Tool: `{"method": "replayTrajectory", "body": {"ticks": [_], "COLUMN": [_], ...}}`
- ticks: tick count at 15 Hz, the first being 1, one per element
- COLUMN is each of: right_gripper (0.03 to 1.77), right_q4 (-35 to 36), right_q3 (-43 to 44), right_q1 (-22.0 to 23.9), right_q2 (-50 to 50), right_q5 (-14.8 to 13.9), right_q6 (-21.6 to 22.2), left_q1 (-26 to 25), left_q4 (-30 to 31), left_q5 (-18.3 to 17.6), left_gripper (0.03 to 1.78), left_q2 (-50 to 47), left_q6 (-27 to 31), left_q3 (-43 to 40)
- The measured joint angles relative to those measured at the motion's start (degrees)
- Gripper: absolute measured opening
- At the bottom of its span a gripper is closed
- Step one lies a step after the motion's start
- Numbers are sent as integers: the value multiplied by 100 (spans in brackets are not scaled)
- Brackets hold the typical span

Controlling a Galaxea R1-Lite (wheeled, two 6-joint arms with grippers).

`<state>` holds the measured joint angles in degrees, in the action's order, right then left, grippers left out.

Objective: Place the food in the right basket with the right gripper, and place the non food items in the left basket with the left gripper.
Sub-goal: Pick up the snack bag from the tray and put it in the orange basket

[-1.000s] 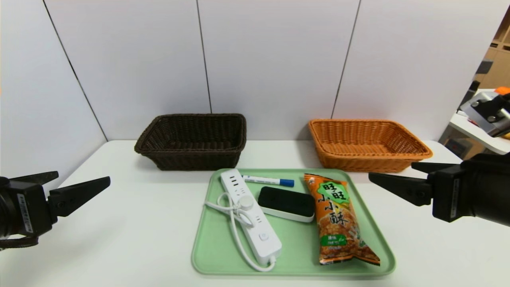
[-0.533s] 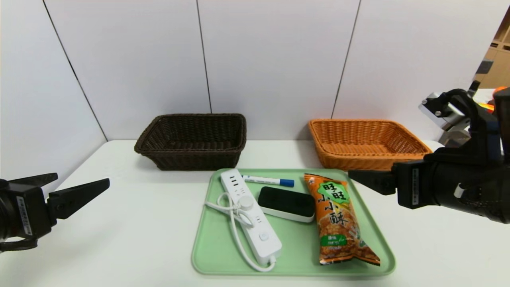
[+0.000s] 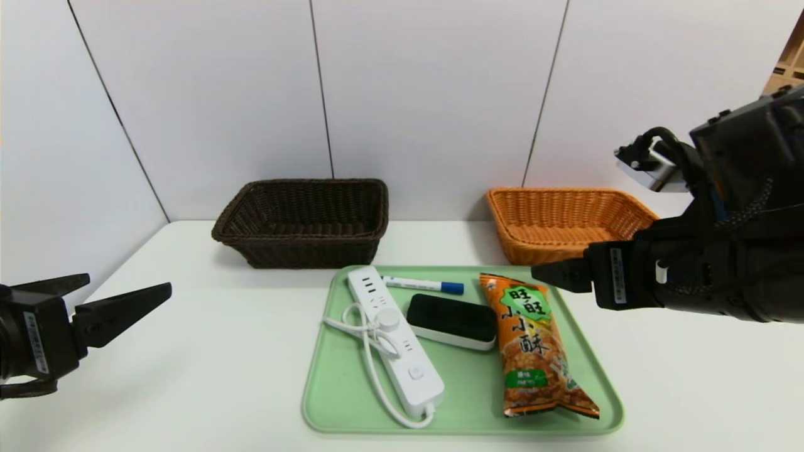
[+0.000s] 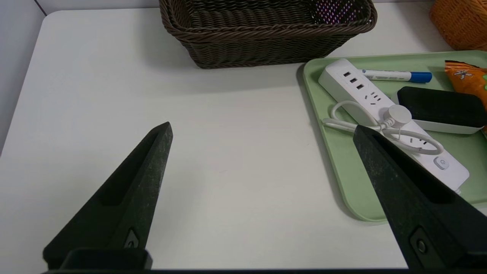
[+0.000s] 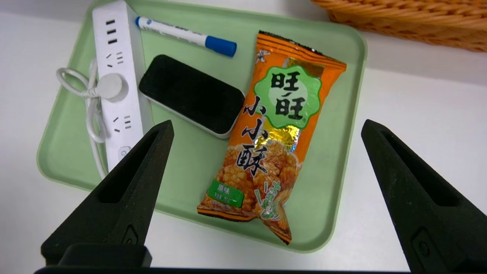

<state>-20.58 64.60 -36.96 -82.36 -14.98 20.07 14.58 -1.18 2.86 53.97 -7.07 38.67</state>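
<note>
- The right pincer (image 5: 266, 125) hangs in the air over the right side of the worktop (image 3: 207, 351), in front of the near rim of the right basket, its two black fingers spread wide and holding nothing.
- The left pincer (image 4: 262, 129) sits above the worktop's left edge, well apart from the tray, fingers likewise spread wide and empty.
- One green tray (image 3: 465, 383) lies at the middle of the worktop toward its near edge; four things lie in it.
- One snack bag (image 3: 534, 345), orange with a green label, lies lengthwise along the tray's right side; in the right wrist view it shows between the right pincer's two fingertips, below them and not touched.
- One white power strip (image 3: 396, 339) with its coiled cord lies along the tray's left side.
- One black-topped eraser (image 3: 451, 320) lies between the strip and the bag, just beside the bag.
- One marker (image 3: 424, 285) with a blue cap lies at the tray's far edge, beyond the eraser.
- Two baskets stand along the worktop's far edge: the dark brown left basket (image 3: 304, 220) toward the far left, the orange-tan right basket (image 3: 553, 220) toward the far right. No item shows in either.
</note>
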Motion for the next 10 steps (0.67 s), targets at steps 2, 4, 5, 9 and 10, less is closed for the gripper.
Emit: {"method": "replayTrajectory", "body": {"ticks": [2,4,5,9,10], "right_gripper": [170,170,170,170,170], "right_q4": [-485,-808,-905,-1566,-1762], "right_q3": [364,644,784,1525,1674], "right_q1": [-13,-16,-16,-20,-33], "right_q2": [-226,-452,-564,-1025,-1130], "right_q5": [-15,-102,-172,-244,-240], "right_q6": [273,460,514,973,1089], "left_q1": [0,0,0,0,0], "left_q4": [-2,0,2,4,4], "left_q5": [7,24,63,88,88], "left_gripper": [169,169,169,169,169], "left_q2": [-9,-24,-28,-37,-41], "left_q6": [2,10,11,13,11], "left_q3": [-15,-35,-39,-52,-59]}}
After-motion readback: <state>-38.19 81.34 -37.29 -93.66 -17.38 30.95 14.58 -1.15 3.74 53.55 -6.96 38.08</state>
